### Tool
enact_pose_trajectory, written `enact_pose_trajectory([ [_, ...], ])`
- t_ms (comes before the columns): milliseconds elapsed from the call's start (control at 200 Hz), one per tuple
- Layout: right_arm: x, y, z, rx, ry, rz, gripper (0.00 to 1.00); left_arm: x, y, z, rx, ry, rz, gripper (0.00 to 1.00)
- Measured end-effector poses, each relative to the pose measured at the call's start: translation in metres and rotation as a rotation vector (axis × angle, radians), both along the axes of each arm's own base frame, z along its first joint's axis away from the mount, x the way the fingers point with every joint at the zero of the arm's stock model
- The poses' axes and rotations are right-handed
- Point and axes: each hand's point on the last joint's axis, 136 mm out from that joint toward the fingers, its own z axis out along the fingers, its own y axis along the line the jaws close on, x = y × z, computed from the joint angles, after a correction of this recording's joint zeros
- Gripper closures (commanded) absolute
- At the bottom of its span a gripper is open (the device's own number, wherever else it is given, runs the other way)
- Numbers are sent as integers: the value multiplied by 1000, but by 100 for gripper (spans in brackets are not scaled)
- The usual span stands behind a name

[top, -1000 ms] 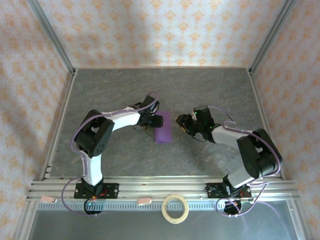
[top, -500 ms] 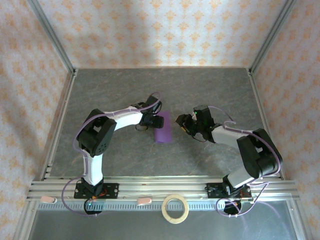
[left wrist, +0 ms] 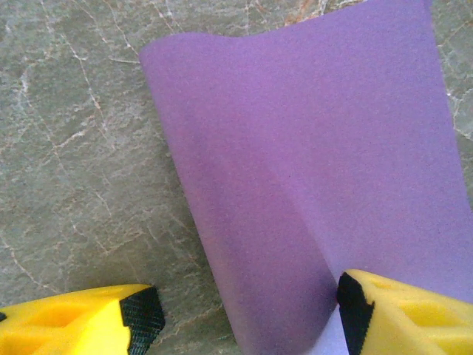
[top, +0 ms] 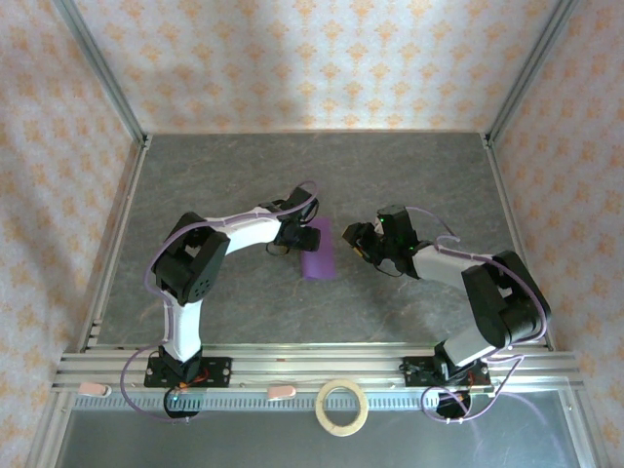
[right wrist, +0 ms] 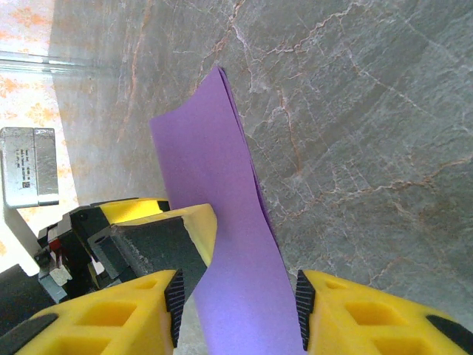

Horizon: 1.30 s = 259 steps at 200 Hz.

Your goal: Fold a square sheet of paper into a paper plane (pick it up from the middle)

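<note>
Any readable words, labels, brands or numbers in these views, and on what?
Nothing legible.
Pale grey block, left edge of the right wrist view: printed lines, too small and blurred to read.
Purple paper, tape ring: no print seen.

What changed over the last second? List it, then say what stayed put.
The left gripper dipped and turned slightly over the left edge of the purple paper, its jaws open. Nothing was taken hold of or let go. The paper lay where it was on the table, and the right gripper held its place just right of the paper, jaws apart.
</note>
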Motion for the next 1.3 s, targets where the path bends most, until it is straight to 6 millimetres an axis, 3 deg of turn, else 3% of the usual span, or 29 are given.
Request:
enact_pose_trajectory([
  [706, 0, 0, 0, 1, 3, -2, 54, 0, 0, 0, 8, 7, -12, 25],
  [1191, -2, 6, -7, -1, 23, 14, 65, 0, -1, 0, 11, 7, -27, 28],
  [1296, -3, 7, -8, 2, 28, 17, 73, 0, -1, 2, 7, 5, -28, 28],
])
